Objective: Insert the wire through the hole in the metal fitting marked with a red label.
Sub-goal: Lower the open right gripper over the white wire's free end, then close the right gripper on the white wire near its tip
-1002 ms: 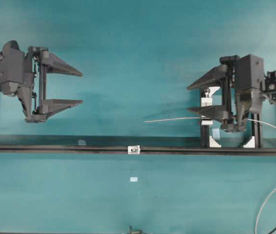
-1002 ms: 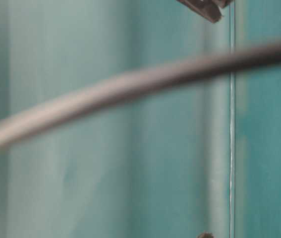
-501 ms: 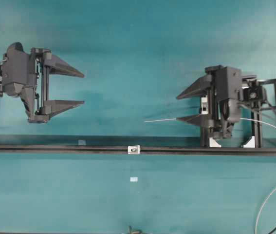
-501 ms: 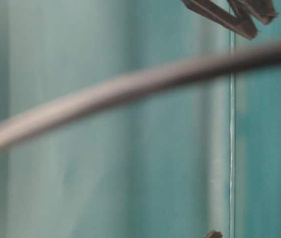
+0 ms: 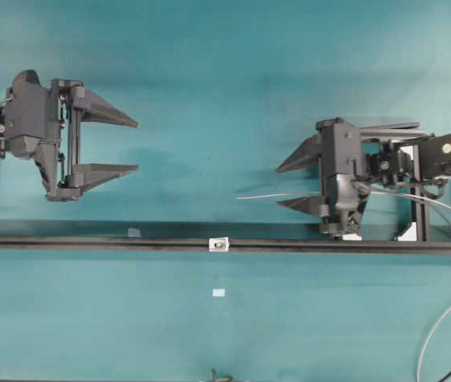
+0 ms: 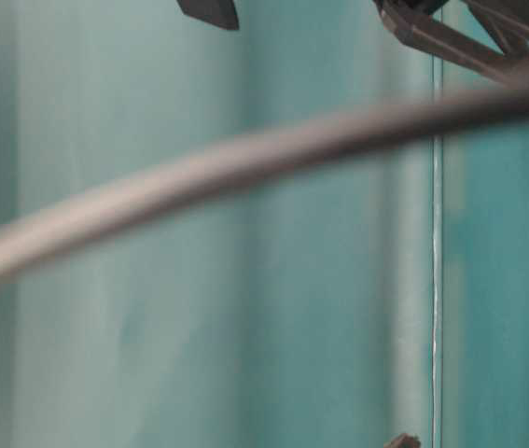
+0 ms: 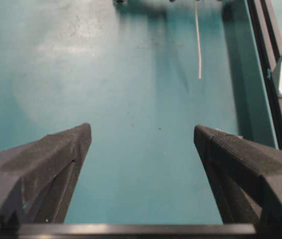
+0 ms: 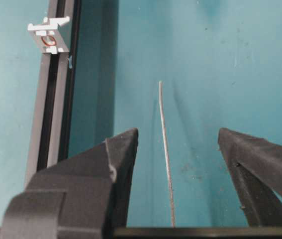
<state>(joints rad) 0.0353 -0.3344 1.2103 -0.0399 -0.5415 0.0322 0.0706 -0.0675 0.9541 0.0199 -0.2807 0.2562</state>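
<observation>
Right gripper (image 5: 278, 185) at 3 o'clock of the overhead view, stretched level toward 9 o'clock, fingers (image 8: 123, 149) apart around the wire (image 8: 164, 149), not clamped on it. Wire tip free, pointing to 9 o'clock, above the teal bench (image 5: 225, 72). Left gripper (image 5: 136, 146) at 9 o'clock, fingers apart, holding nothing, well apart from the wire. Metal fitting (image 5: 219, 244) on the black rail (image 5: 90, 243) near 6 o'clock of centre, hole (image 5: 220, 245) dark. Small pale tag (image 5: 219, 293) below the rail.
</observation>
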